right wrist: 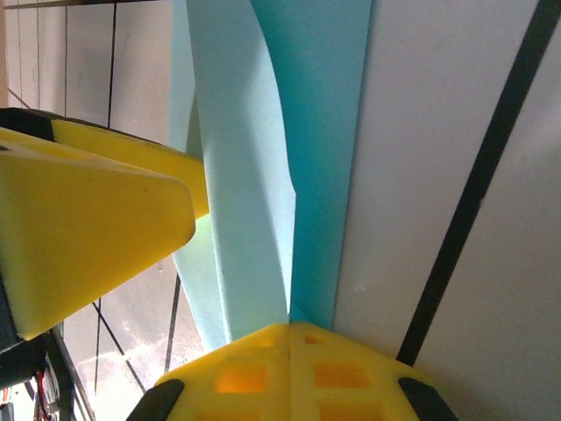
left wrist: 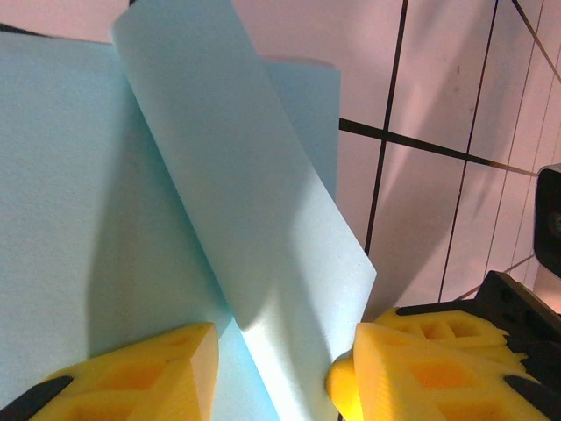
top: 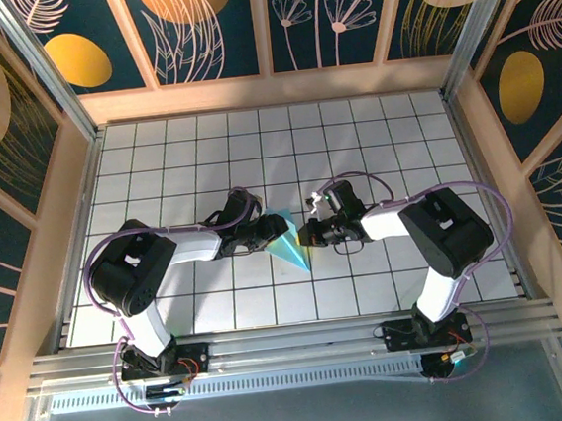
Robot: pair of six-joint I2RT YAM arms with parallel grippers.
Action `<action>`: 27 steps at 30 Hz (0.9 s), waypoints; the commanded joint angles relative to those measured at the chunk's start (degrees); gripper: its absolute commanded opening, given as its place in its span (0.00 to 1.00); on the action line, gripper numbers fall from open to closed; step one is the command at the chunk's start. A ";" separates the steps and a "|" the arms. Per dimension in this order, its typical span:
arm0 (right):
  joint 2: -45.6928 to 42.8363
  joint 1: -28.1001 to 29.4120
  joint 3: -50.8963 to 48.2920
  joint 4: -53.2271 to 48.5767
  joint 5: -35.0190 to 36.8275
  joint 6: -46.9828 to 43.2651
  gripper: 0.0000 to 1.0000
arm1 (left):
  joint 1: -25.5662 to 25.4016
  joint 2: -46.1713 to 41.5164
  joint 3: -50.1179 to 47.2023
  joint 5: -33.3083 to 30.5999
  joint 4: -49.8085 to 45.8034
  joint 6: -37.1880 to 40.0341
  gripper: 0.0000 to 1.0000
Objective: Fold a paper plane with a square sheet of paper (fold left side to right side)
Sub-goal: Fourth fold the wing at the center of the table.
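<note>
The square sheet of paper [top: 290,243] lies mid-table as a creased light-cyan wedge, its tip pointing toward the near edge. My left gripper [top: 273,231] is at its left side. In the left wrist view that gripper [left wrist: 276,368] is open, its yellow fingers [left wrist: 140,373] apart on either side of a raised flap of the paper [left wrist: 237,202]. My right gripper [top: 310,234] is at the paper's right edge. In the right wrist view it [right wrist: 289,331] is shut, with the paper's flaps [right wrist: 250,175] running into the seam between its pads.
White tiled tabletop [top: 374,142] with dark grid lines, walled by wooden panels at the left, back and right. An aluminium rail [top: 294,344] with both arm bases runs along the near edge. The left gripper's yellow finger [right wrist: 88,219] sits close beside the right gripper.
</note>
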 commanded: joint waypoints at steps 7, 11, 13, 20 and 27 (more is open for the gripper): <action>1.73 0.64 1.84 -1.46 1.65 -1.52 0.00 | -0.08 1.97 -0.59 -2.54 -4.70 0.86 0.45; 2.04 0.80 2.02 -1.64 1.87 -1.65 0.00 | -0.10 2.11 -0.72 -2.47 -4.58 0.86 0.45; 2.17 0.82 2.15 -1.76 2.06 -1.61 0.00 | -0.10 2.01 -0.69 -2.47 -4.60 0.86 0.45; 3.28 1.23 2.94 -4.23 3.73 -2.49 0.00 | -0.06 1.76 -0.97 -2.65 -4.57 0.84 0.45; 4.27 1.50 2.45 -6.59 5.59 -2.24 0.00 | -0.04 0.26 -0.21 -2.72 -4.64 1.67 0.46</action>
